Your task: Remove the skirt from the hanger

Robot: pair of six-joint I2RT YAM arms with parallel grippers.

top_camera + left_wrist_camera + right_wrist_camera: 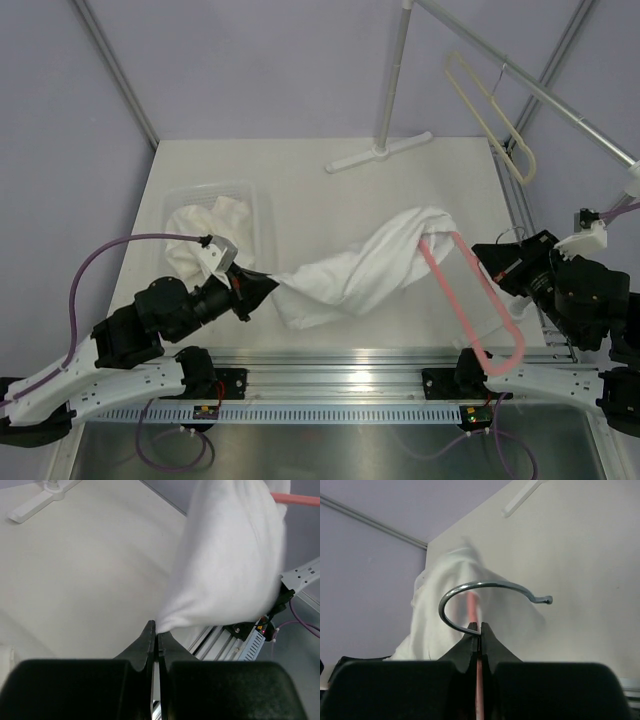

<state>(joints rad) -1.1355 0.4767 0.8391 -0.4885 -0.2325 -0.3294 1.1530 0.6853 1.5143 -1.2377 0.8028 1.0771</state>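
Pulling from here, watch the pinch first: your left gripper has its jaws pressed together on only the very corner of the white skirt. So little cloth is bitten that a hard tug could slip it out, and the skirt would drop onto the table with its top end on the hanger. Skirt location: strung between the arms, low end at the left fingertips, high end bunched over the far end of the pink hanger. The mid part sags in the air, well above the table. Your right gripper is clamped shut on the hanger right at the foot of the metal hook. That's a thin neck, so I'd judge it likely to twist in the jaws if the cloth drags sideways, and then the hanger swings or pops free instead of the skirt sliding off. How the skirt sits on the hanger isn't visible. The bunch hides whether it's looped over the bar or caught, so pulling straight across the table may just tighten it at the bend; you'd want the pull in line with the hanger arm. Left wrist view shows the fabric fanning out from that one corner, so all the load goes there. Also mind the clear bin of white cloth just behind the left arm, since an elbow swing back could knock it.
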